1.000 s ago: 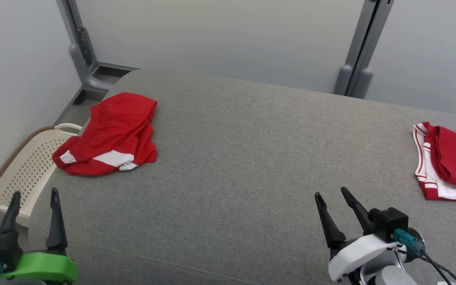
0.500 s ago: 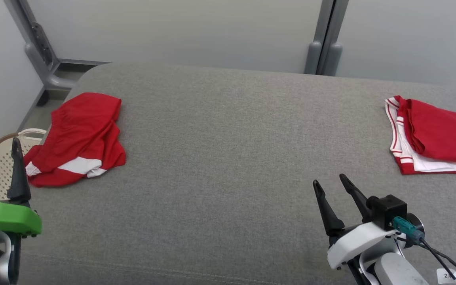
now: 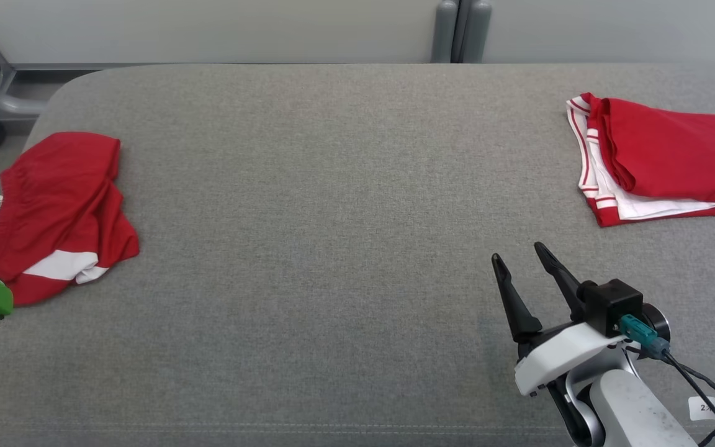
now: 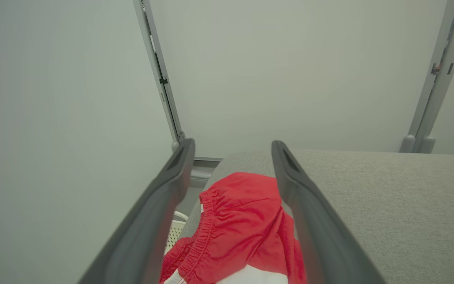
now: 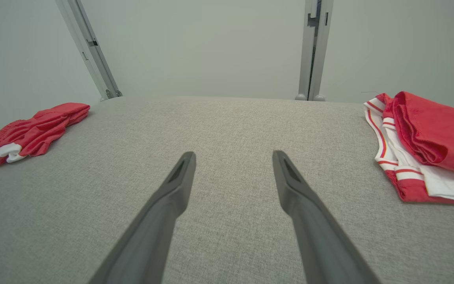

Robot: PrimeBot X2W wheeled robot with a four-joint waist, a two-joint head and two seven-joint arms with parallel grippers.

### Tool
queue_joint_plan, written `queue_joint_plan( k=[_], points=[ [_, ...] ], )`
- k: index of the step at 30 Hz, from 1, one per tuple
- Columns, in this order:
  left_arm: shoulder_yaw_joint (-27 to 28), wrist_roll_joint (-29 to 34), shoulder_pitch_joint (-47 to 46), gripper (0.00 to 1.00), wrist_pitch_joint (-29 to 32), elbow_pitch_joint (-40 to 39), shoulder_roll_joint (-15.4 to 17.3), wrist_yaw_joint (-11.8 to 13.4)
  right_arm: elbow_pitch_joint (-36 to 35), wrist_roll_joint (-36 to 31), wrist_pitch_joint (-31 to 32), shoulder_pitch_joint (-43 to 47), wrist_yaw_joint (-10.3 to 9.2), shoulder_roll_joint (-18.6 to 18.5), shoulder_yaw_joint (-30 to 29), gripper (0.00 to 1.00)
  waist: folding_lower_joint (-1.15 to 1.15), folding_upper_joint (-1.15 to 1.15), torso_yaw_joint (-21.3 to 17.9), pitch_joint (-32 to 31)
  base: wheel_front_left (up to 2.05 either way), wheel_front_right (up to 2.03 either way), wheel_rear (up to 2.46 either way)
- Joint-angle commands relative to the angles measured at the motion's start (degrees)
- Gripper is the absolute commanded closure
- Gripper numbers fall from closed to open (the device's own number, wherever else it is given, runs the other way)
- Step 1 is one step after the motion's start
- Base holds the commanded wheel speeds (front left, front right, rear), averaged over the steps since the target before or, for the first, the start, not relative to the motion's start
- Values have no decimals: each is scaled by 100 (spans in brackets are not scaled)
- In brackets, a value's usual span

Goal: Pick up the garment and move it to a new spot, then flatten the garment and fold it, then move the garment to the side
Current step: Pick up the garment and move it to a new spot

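red garment, grey cushion, blurred cable tag

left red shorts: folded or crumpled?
Crumpled. The shorts lie bunched on the pad, waistband puckered, white stripe half covered by a loose flap.

Dark fingers, white wrist shell, teal connector

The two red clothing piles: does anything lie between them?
No. In the head view, only bare grey padded surface stretches between the crumpled red garment at left and the folded red-and-white garment at right.
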Motion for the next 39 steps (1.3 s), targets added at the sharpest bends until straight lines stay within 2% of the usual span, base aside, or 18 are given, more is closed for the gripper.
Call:
queue_joint_plan(
  k=[1, 8, 12, 22, 30, 39],
  points=[
    [-51, -117, -219, 0, -4, 177, 96, -36, -24, -47, -23, -79, -2, -26, -14, 0, 0, 0, -207, 217, 0, 0, 0],
    [-312, -419, -692, 0, 103, 756, 328, -34, -36, -73, -23, -194, -2, -44, -9, 0, 0, 0, -367, 412, 0, 0, 0],
    [-442, -790, -1005, 0, 212, 1131, 504, -35, -36, -117, -23, -262, -2, -76, 11, 0, 0, 0, -452, 545, 0, 0, 0],
    [-1123, -1382, -1516, 0, 400, 2084, 871, -37, -92, -150, -23, -388, -2, -231, 2, 0, 0, 0, -601, 858, 0, 0, 0],
    [-1679, -1896, -1892, 0, 738, 2674, 1092, -37, -131, -192, -10, -482, -2, -308, -5, 0, 0, 0, -634, 1093, 0, 0, 0],
    [-2300, -2434, -2144, 0, 1455, 2988, 1354, -32, -178, -230, 7, -551, -2, -307, -18, 0, 0, 0, -682, 1296, 0, 0, 0]
  ],
)
